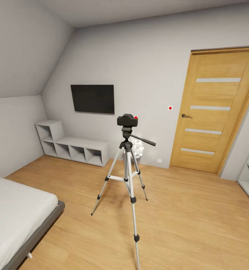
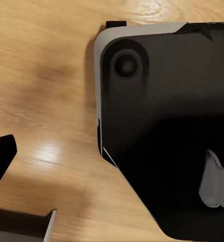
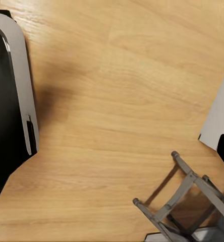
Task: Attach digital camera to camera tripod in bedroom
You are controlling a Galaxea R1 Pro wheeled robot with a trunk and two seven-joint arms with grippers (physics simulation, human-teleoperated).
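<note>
- Head view: the camera (image 1: pixel 127 120) sits on top of the tripod (image 1: pixel 128 176), squarely on its black head, red button up, mid-room on the wood floor (image 1: pixel 184 221)
- From this angle it looks seated on the mount; whether it is locked on cannot be told
- The tripod stands upright on three splayed legs, pan handle (image 1: pixel 143 140) jutting toward the door (image 1: pixel 214 108)
- Around it: the TV (image 1: pixel 93 98) on the grey wall, low cube shelves (image 1: pixel 73 148) beneath, the bed (image 1: pixel 15 213) at the robot's left, a white lamp (image 1: pixel 138 147) behind the tripod
- Handling call: the camera reads as small, rigid and light, with hard smooth sides that could slip; best gripped across the body's flanks, clear of lens and button
- The tripod looks the risky part: thin legs, tall, top-heavy with the camera up there, so a sideways push at the head may tip it
- If it needs steadying, the centre column below the head seems the place, not the handle, which would likely swing
- Left wrist view looks down on floor and the robot's dark base (image 2: pixel 172 131); its fingers cannot be judged open or closed
- Right wrist view shows floor, the base edge (image 3: pixel 11 96) and a grey frame (image 3: pixel 187 201); finger state cannot be told there either
</note>
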